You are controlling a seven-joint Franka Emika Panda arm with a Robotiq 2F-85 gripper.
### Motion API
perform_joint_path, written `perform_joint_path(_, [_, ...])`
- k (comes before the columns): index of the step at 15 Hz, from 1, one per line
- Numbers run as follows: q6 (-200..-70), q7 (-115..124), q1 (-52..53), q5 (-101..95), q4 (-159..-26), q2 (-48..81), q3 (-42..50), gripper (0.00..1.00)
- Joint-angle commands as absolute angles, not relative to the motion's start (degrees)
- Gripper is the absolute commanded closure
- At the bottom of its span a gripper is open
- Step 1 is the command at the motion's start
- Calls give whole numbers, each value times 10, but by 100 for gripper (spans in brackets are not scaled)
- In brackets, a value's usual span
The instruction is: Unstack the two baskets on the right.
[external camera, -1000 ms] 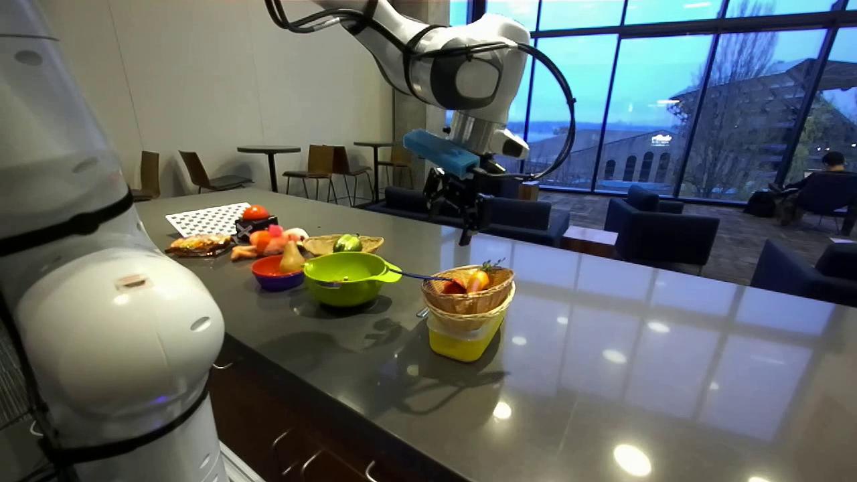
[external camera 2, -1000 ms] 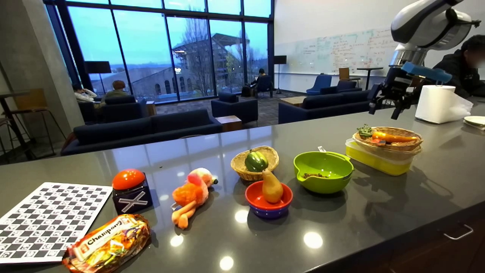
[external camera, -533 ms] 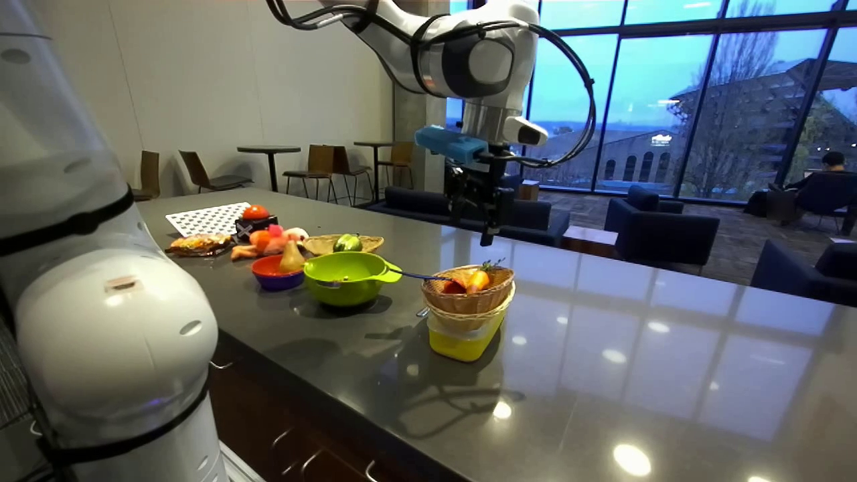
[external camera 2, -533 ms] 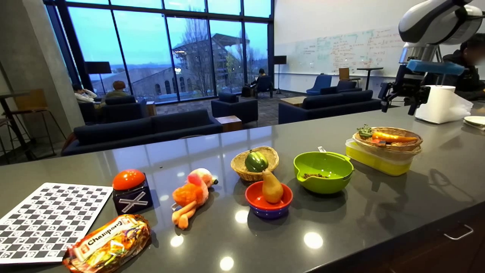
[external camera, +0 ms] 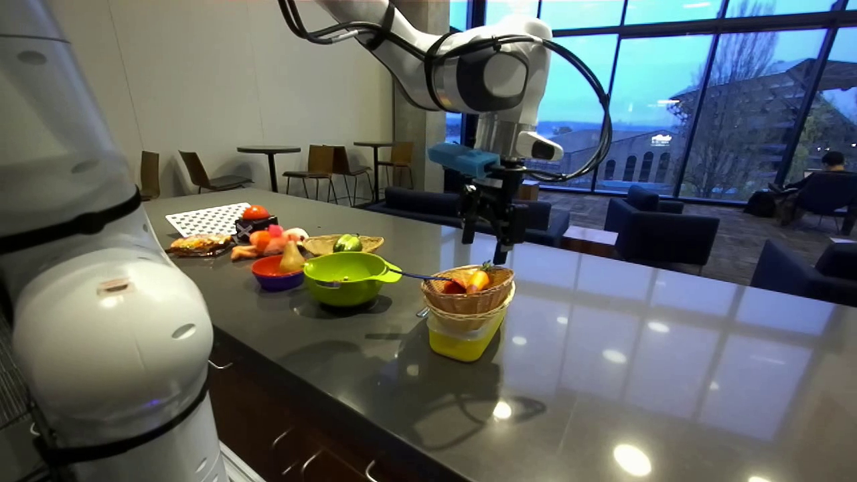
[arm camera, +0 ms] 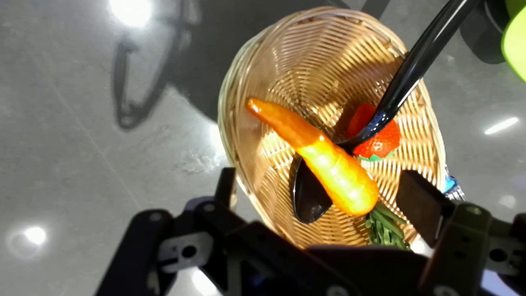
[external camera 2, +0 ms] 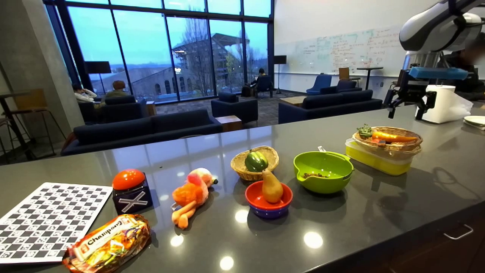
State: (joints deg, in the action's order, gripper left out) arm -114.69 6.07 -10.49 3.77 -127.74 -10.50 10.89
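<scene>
A brown woven basket (external camera: 469, 302) sits nested on a second, paler woven rim (external camera: 465, 323), over a yellow tub (external camera: 462, 345). The upper basket (external camera 2: 402, 146) and the tub (external camera 2: 377, 160) also show in an exterior view. In the wrist view the upper basket (arm camera: 324, 53) holds an orange carrot (arm camera: 328, 164), a red strawberry (arm camera: 384, 142) and a black ladle (arm camera: 415, 65). My gripper (external camera: 483, 244) is open and empty above the basket's far side. In the wrist view, one finger of the gripper (arm camera: 322, 193) appears outside the rim, the other over the basket. The lower basket's inside is hidden.
A lime-green bowl (external camera 2: 322, 185) stands beside the stack, with the ladle's handle reaching toward it. A red bowl (external camera 2: 253, 197) with a pear (external camera 2: 272, 187) and a small woven basket (external camera 2: 240, 167) stand farther along. A white roll (external camera 2: 434, 104) stands behind the stack.
My gripper has moved across toward the basket stack and come down somewhat, and the wrist is more upright. It has stayed open. The baskets and other objects have not moved.
</scene>
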Motion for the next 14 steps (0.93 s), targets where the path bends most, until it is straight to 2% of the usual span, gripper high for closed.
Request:
perform_joint_path(1, [-1163,44,-106,45,-1266,-74,111,0])
perform_joint_path(14, [-1171,39,-110,38,-1257,-22,114,0])
